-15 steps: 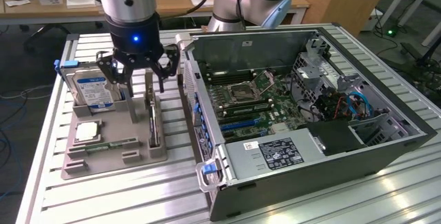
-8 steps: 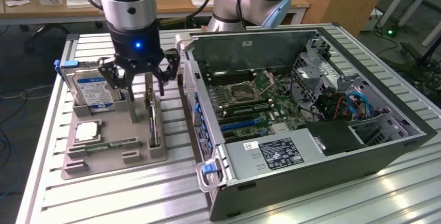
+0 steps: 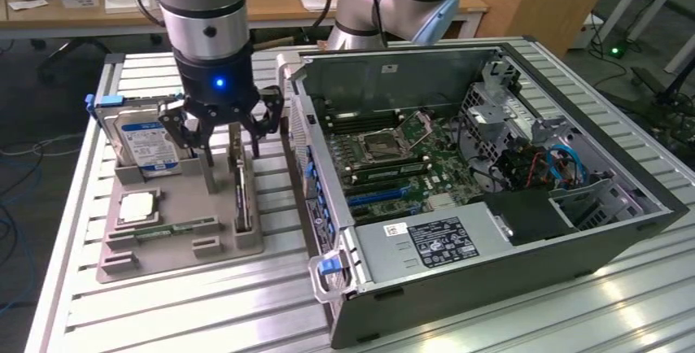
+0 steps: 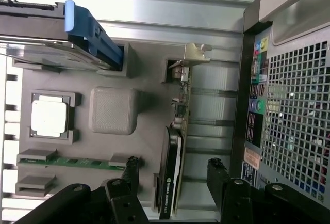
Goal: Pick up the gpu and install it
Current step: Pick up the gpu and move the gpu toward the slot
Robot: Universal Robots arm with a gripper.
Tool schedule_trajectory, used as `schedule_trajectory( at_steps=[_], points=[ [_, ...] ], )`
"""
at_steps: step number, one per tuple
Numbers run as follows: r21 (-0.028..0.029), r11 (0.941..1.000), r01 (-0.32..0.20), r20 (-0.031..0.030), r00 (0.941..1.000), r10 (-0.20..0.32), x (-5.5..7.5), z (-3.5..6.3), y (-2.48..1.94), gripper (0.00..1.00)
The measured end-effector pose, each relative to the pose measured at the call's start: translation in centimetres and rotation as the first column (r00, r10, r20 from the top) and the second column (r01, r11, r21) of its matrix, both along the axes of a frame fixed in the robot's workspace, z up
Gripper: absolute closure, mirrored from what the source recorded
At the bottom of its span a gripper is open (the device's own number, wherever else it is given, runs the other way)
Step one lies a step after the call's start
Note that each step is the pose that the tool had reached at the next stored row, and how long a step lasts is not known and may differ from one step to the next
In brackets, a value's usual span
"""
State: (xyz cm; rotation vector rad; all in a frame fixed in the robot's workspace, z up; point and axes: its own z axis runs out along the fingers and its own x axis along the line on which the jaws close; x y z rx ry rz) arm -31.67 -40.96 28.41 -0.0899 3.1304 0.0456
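So the gripper (image 3: 228, 150) hangs right over the grey parts holder (image 3: 217, 247), which sits on the slatted aluminium table (image 3: 163, 312) on the exterior view's left of the open PC case (image 3: 565, 243). Its fingers (image 4: 129, 170) are spread wide, one on each side of the gpu (image 3: 241, 194). In the wrist view there's a visible gap between each finger and the card, so nothing is pinched.

The gpu is standing on its long edge in its slot in the holder, on the side nearest the case. Green board, black cooler on one face, and the silver end bracket (image 4: 193, 53) at the end away from the fingers.

Other stuff in the holder:
- a hard drive (image 3: 152, 145) with a blue-white label, upright in a blue caddy (image 4: 90, 28)
- a CPU (image 3: 138, 207) lying flat in its pocket
- a RAM stick (image 3: 179, 228) just beside the CPU

The case lies on its side with the panel off, motherboard (image 3: 386, 150) showing, power supply (image 3: 434, 243) at the near end.
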Motion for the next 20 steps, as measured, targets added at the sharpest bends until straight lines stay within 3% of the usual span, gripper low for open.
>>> schedule_trajectory(
  at_steps=[6, 20],
  points=[
    [-0.0004, 0.9999, 0.013, 0.0037, 0.9999, -0.013, -0.1, -1.01, -0.01, 0.35],
    [-0.0006, 0.9990, 0.045, 0.0046, 0.9990, -0.045, -0.1, -3.51, -0.07, 0.35]
  ],
)
